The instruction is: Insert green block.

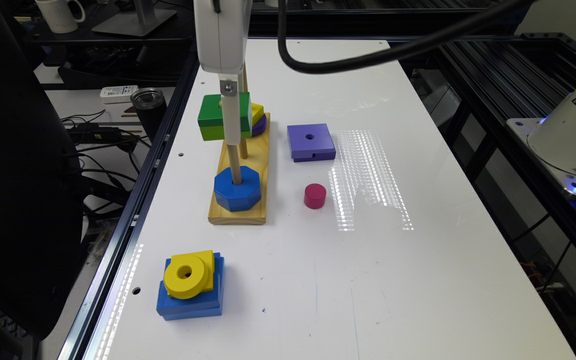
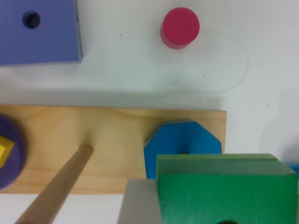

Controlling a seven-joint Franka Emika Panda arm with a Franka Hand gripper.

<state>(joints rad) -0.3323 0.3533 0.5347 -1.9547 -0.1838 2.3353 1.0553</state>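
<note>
Item: green block (image 1: 211, 117), two-layered, dark green over lime, carried in the air at the upper centre-left of the exterior frame, above the wooden peg base (image 1: 238, 215). Holder: gripper (image 1: 231, 112), clenched on the block; one white finger crosses the block's near face, and in the wrist view a grey finger sits against the block's side at the lower centre. Base contents: blue octagon (image 1: 237, 188) seated on the nearest peg (image 1: 233, 162); a bare middle peg (image 2: 56, 186); a purple disc (image 1: 261, 125) with a yellow piece (image 1: 257, 112) on the farthest position. Loose stock on the white table (image 1: 418, 280): purple square (image 1: 310, 141) right of the base, magenta cylinder (image 1: 315, 195) below it, and a yellow ring (image 1: 185, 274) stacked on a blue block (image 1: 190, 300) at lower left. Condition: block raised, threaded on the nearest peg's tip; only the edge of its centre hole shows at the wrist frame's bottom margin. Hazards, as judged: the block is centred on the nearest peg, but a descent out of line could press it against the peg, jamming or tilting it in the grasp. A sideways correction at low height could shove a peg and drag the base.
</note>
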